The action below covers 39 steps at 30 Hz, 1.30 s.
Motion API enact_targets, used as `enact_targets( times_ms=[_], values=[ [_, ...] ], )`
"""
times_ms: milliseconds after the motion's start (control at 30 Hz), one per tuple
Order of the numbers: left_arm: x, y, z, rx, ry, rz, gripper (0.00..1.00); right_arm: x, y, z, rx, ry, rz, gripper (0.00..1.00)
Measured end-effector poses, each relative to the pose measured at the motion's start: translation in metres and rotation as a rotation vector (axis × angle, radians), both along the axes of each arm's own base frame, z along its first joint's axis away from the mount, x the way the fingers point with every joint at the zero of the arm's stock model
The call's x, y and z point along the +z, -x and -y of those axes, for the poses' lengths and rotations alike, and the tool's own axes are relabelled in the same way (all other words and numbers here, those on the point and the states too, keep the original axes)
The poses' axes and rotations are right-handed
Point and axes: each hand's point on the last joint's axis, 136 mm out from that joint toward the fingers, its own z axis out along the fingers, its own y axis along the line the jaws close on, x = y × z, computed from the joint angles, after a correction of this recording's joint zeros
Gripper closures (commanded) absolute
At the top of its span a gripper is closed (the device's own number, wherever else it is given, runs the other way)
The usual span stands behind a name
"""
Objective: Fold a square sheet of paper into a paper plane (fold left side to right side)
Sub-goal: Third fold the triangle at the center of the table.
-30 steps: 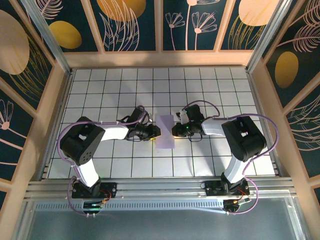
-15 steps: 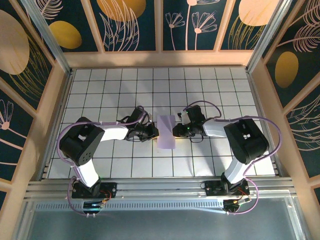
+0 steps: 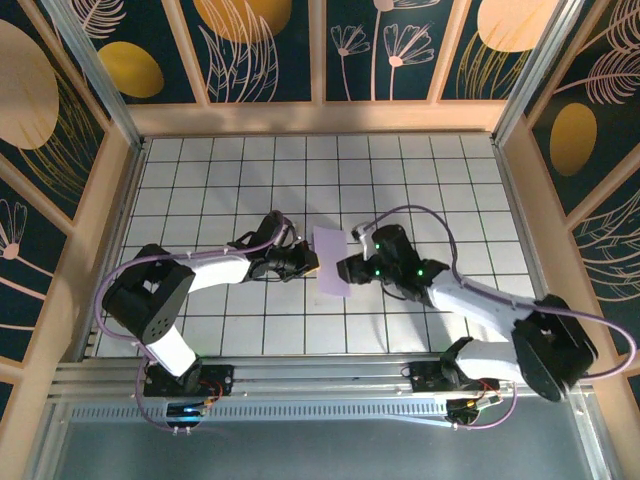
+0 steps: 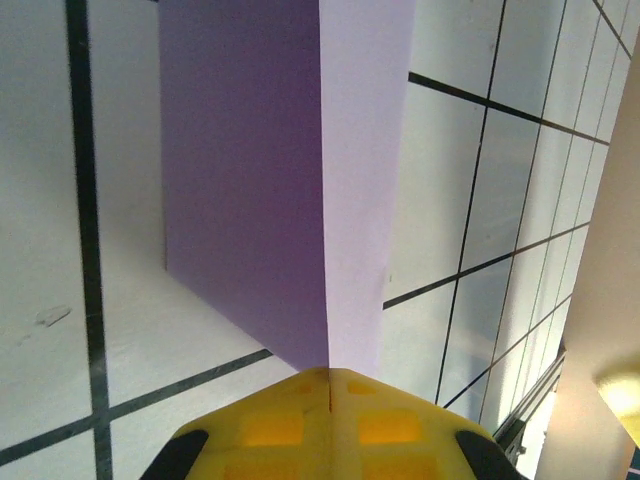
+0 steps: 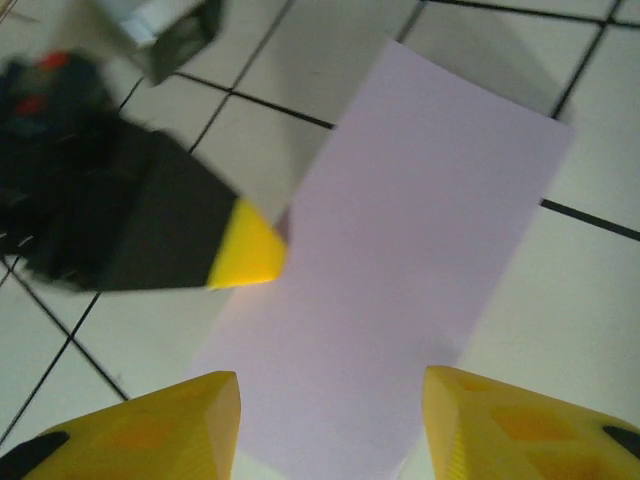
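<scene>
The square sheet of paper (image 3: 332, 262), folded in half, is seen in the middle of the counter (image 3: 200, 180). Its 9 o'clock edge is pinched by the shut jaws of the left gripper (image 3: 312, 265). The jaws of the right gripper (image 3: 343, 270) are held apart at its 3 o'clock edge

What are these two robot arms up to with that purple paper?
They are folding it. The square sheet of paper lies on the tiled table as a narrow rectangle and looks folded in half. The left gripper is shut on its left edge. The right gripper hovers at the opposite side with its fingers apart, holding nothing.
</scene>
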Motion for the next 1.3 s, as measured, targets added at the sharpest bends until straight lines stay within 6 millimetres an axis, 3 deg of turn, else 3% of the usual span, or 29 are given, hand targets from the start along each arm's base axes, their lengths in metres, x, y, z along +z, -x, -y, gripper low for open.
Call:
enact_targets(
  times_ms=[167, 433, 967, 1300],
  values=[
    [-0.007, 0.005, -0.004, 0.022, 0.004, -0.028, 1.0, 0.008, 0.031, -0.02, 0.125, 0.095, 0.185, 0.46],
    [-0.009, 0.006, -0.004, 0.032, 0.009, -0.036, 1.0, -0.015, 0.062, -0.049, 0.336, 0.307, 0.409, 0.41],
    [-0.009, 0.006, -0.004, 0.032, 0.009, -0.036, 1.0, -0.068, 0.056, -0.052, 0.414, 0.573, 0.542, 0.33],
    [-0.008, 0.006, -0.005, 0.031, 0.009, -0.036, 1.0, -0.07, 0.041, -0.052, 0.343, 0.616, 0.601, 0.45]
  ],
)
